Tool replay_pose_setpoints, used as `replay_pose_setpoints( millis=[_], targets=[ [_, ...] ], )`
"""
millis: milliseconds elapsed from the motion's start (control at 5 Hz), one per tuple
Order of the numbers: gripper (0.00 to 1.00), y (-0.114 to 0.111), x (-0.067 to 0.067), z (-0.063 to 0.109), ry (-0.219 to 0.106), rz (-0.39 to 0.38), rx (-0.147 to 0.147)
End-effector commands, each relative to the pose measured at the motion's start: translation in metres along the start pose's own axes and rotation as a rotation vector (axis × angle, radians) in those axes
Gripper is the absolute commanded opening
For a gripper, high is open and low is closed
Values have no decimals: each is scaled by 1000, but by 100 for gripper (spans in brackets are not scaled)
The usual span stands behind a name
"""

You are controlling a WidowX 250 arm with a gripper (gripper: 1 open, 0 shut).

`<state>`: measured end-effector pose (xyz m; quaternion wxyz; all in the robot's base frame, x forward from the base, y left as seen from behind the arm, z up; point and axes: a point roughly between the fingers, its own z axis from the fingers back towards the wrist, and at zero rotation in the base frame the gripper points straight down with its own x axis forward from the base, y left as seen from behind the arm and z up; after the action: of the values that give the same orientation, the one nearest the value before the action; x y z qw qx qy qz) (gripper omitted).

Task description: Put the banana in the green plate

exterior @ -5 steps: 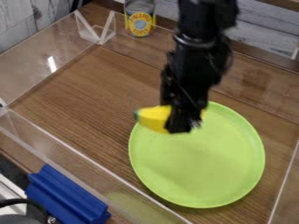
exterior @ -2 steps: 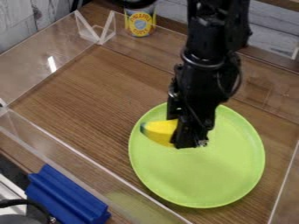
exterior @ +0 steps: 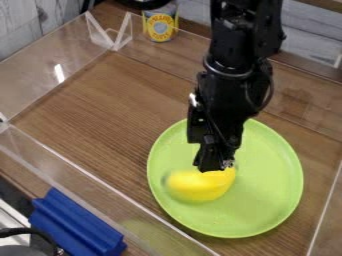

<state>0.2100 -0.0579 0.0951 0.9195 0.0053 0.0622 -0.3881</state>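
camera view, banana (exterior: pixel 201 184) inside green plate (exterior: pixel 267 190) rim, pincer (exterior: pixel 214 161) open above

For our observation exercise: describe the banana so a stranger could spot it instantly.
Find the big round green plate on the wooden table. On it, just below the black gripper, lies the banana: small, curved, and the only yellow thing on the plate.

So the gripper (exterior: pixel 214 160) just let go. The banana (exterior: pixel 201 184) dropped from its jaws and now lies right below it on the green plate (exterior: pixel 274 190).
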Motion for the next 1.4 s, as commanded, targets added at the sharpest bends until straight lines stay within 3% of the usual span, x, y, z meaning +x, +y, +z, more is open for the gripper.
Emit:
replay_pose_setpoints(
  millis=[0, 600, 1200],
  targets=[
    [100, 3, 2, 5, -46, -5, 32],
    [100, -11, 20, -7, -63, -95, 69],
    [100, -16, 47, -34, -97, -143, 118]
  ],
)
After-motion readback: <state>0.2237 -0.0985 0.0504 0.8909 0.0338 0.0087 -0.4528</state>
